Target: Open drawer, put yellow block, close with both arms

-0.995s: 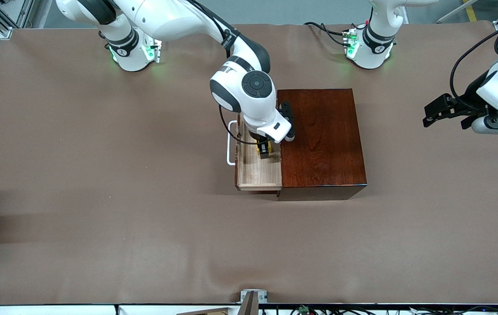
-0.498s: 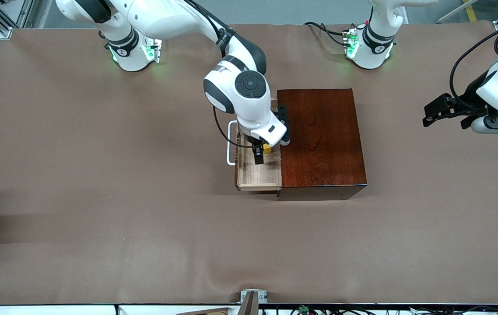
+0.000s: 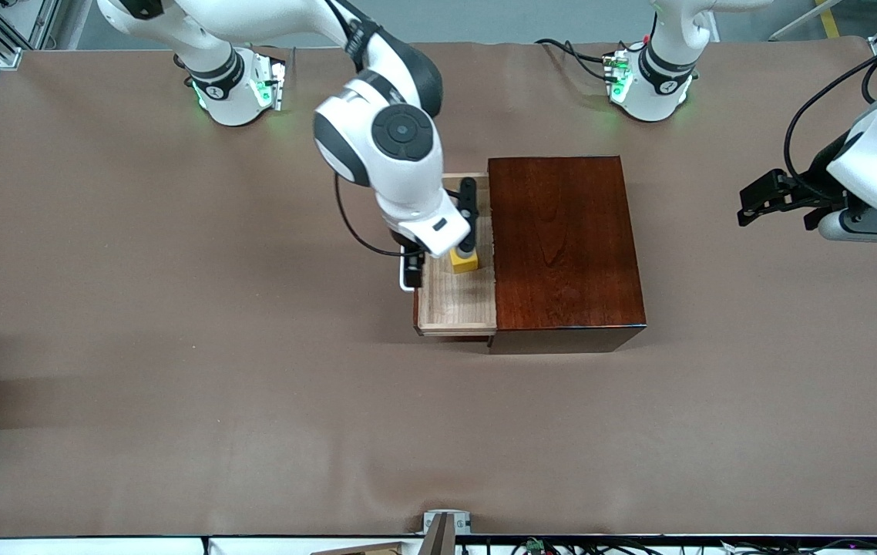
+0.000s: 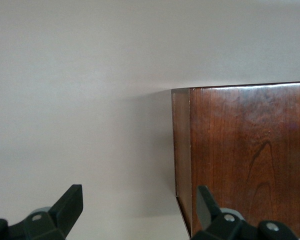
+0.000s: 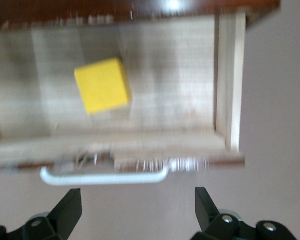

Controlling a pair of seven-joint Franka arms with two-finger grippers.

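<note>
The yellow block point(image 3: 464, 262) lies in the open drawer point(image 3: 454, 307), which is pulled out of the dark mahogany box point(image 3: 566, 247) toward the right arm's end of the table. In the right wrist view the block point(image 5: 102, 85) rests on the light-wood tray point(image 5: 185, 95), apart from the gripper. My right gripper point(image 3: 413, 267) is open and empty over the white handle point(image 5: 104, 176); the wrist view shows its gripper point(image 5: 137, 205) with the jaws wide apart. My left gripper point(image 3: 774, 202) is open and empty above the table at the left arm's end, and in its wrist view point(image 4: 140, 207) it faces the box point(image 4: 250, 155).
The brown table cover point(image 3: 176, 347) stretches all round the box. Cables lie by the left arm's base point(image 3: 650, 73). A small metal bracket point(image 3: 446, 523) sits at the table edge nearest the front camera.
My right gripper let go of the yellow block, which now lies in the drawer, and moved away toward the handle. The left arm has barely shifted.
</note>
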